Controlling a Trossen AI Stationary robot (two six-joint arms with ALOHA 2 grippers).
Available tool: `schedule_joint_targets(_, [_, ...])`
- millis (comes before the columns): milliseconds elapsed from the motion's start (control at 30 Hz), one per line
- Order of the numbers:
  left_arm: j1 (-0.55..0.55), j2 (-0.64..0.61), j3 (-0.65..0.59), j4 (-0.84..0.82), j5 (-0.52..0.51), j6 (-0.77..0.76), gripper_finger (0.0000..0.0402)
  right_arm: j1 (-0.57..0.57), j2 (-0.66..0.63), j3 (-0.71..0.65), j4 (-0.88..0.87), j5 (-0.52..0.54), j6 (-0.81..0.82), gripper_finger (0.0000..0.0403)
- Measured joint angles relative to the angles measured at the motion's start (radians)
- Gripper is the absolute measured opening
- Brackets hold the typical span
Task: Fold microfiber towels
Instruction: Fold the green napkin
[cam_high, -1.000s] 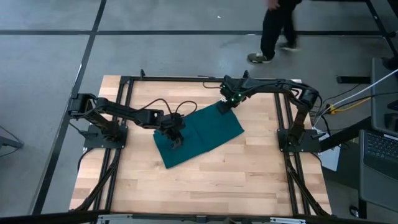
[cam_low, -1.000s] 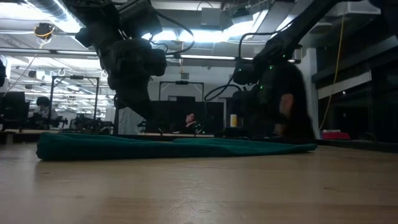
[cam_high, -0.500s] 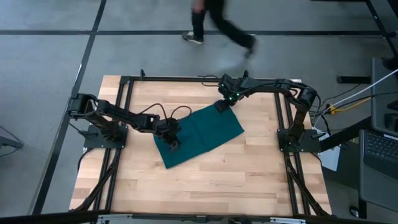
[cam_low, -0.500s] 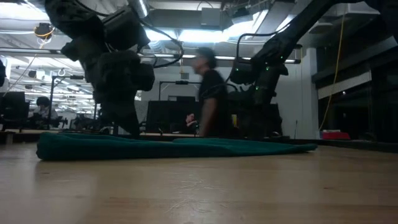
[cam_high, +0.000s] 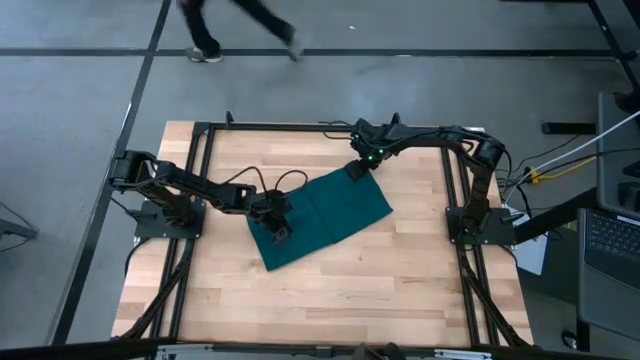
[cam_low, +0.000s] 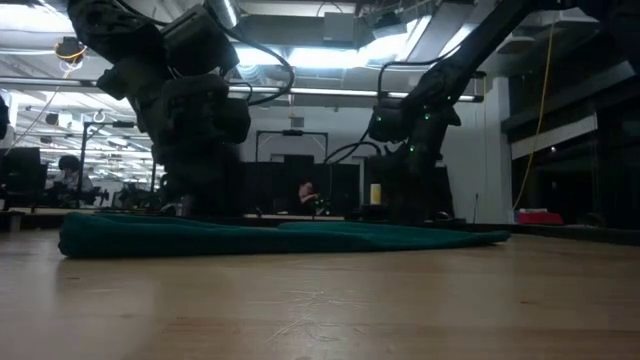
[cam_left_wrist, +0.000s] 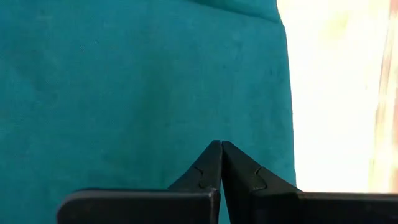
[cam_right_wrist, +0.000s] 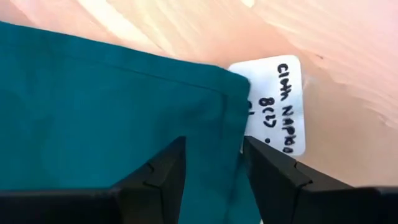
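Jaws of the left gripper (cam_left_wrist: 221, 163) are pressed together, tips touching over the teal towel (cam_high: 318, 216) near its edge, with no cloth visibly caught between them. Those of the right gripper (cam_right_wrist: 212, 163) stand apart, straddling the towel's far corner just beside its white tag (cam_right_wrist: 278, 102), which bears handwritten black lettering. That towel lies flat and skewed on the wooden bench (cam_high: 400, 290), roughly at its middle, one corner toward the far side and one toward the near left. From the low view it reads as a thin, flat green strip (cam_low: 270, 238). Beyond the bench, a person's legs (cam_high: 240, 22) cross the grey floor.
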Motion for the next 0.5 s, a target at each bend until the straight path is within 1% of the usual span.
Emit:
schedule_joint_targets(133, [0.0,0.0,0.0,0.001,0.001,-0.002,0.0005,0.001,0.013,0.001,0.005,-0.003,-0.001,0.016])
schedule_joint_targets(267, [0.0,0.0,0.0,0.013,0.002,-0.003,0.0002,0.001,0.013,0.001,0.009,-0.002,-0.002,0.0137])
schedule_joint_targets(367, [0.0,0.0,0.0,0.018,0.001,-0.003,0.0003,0.001,0.014,0.001,0.009,-0.003,0.0,0.0093])
schedule_joint_targets(467, [0.0,0.0,0.0,0.019,0.0,-0.003,0.0004,0.007,0.016,0.0,0.007,-0.008,-0.016,0.0026])
schedule_joint_targets(500, [0.0,0.0,0.0,0.019,0.001,-0.003,0.0004,0.01,0.016,0.0,0.003,-0.011,-0.024,0.0014])
